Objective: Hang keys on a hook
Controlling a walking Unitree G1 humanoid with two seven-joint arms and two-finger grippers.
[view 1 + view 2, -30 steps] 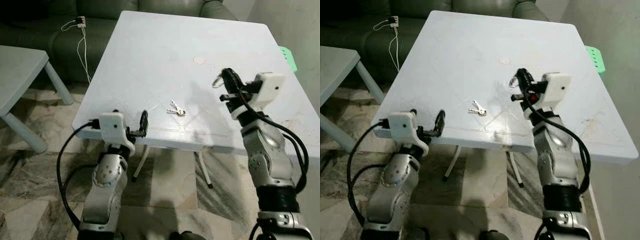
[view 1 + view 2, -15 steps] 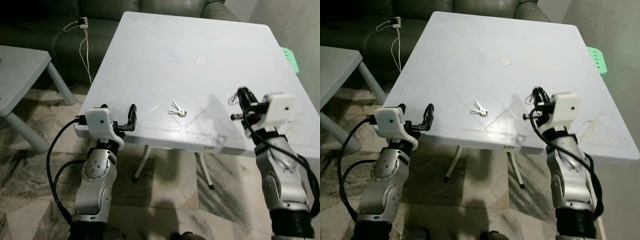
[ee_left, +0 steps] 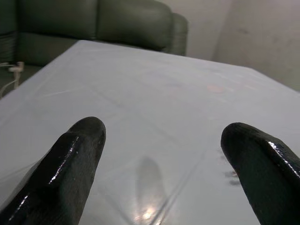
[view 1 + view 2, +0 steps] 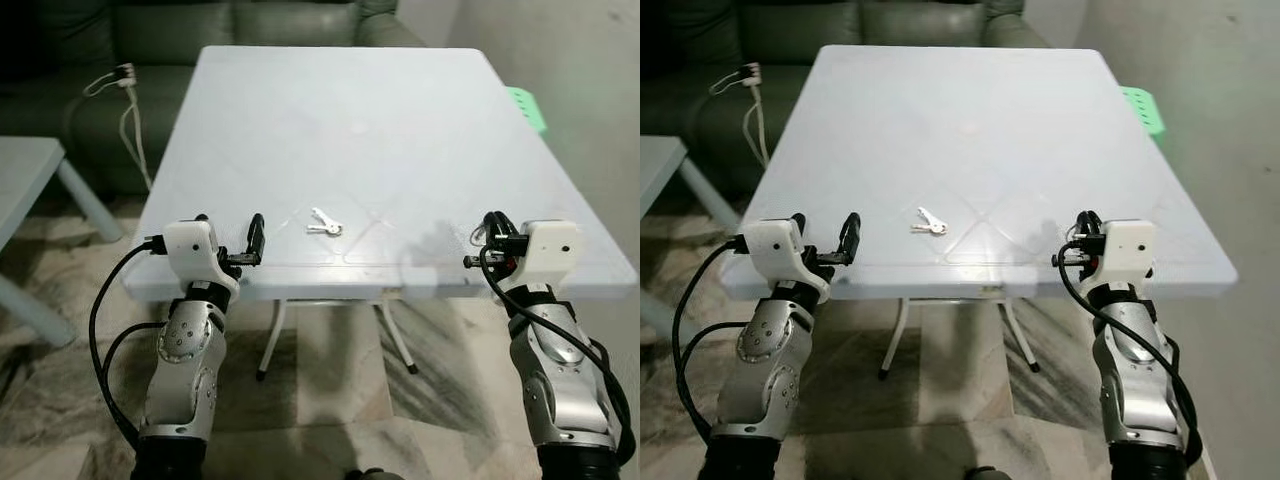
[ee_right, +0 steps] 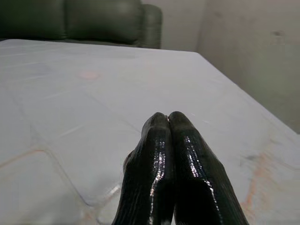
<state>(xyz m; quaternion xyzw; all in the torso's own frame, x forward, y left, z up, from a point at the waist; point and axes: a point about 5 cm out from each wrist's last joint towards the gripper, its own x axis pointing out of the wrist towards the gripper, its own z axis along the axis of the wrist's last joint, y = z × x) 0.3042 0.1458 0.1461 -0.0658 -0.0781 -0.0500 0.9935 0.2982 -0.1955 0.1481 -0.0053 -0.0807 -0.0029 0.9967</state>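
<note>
**A:** Two grippers up at the near edge of the pale grey square plastic table (image 4: 330, 110). Status?

**B:** Left gripper (image 4: 255, 240) sits at the near left corner, a little above the tabletop. Black fingers (image 3: 70, 164) spread wide, nothing between them; the left wrist view shows bare tabletop through the gap.

**A:** Right one?

**B:** Right gripper (image 4: 493, 232) is over the near right edge. Fingertips (image 5: 169, 140) pressed flat together in the right wrist view, no gap. A thin wire loop (image 4: 478, 235) shows beside the fingers in the left eye view. Too small to say what it is, or whether it's pinched.

**A:** Keys?

**B:** Small bunch of silver metal keys (image 4: 324, 223) lies flat on the table, near the front edge and roughly mid-width. Sits between the two grippers, a bit further in, closer to the left one. Touching neither.

**A:** Anything else around?

**B:** Dark green sofa (image 4: 200, 25) beyond the far side of the table. White cable with a plug block (image 4: 125, 85) draped over its front. Corner of a second pale grey table (image 4: 30, 180) off to the robot's left. Green plastic piece (image 4: 527, 106) peeking out past the table's right edge. Marbled tile floor (image 4: 330, 380) underneath, table legs visible below the near edge.
</note>
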